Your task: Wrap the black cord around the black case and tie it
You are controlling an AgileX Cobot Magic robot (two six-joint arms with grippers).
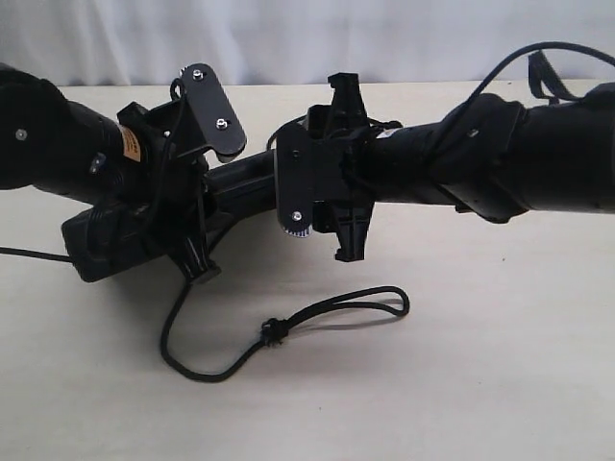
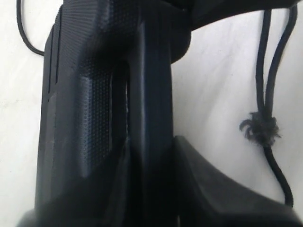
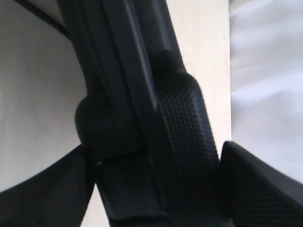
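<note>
The black case [image 1: 106,245] is mostly hidden under both arms, with a strip of it showing between them [image 1: 245,182]. My left gripper [image 1: 192,178] is shut on the case; its textured body [image 2: 94,94] fills the space between the fingers [image 2: 222,189]. My right gripper [image 1: 322,173] is still closing on the case [image 3: 184,109], with one finger [image 3: 255,184] on each side. The black cord [image 1: 207,370] lies on the table in front. It curves out from under the left gripper to a frayed knot [image 1: 272,331] [image 2: 259,127] and a long loop [image 1: 384,298]. Neither gripper touches it.
The table [image 1: 461,384] is pale beige, with a white cloth wall [image 1: 288,38] behind it. A thin black line [image 1: 29,254] runs off left from the case; I cannot tell whether it is cord or cable. A smooth cable [image 1: 519,58] arcs over the right arm.
</note>
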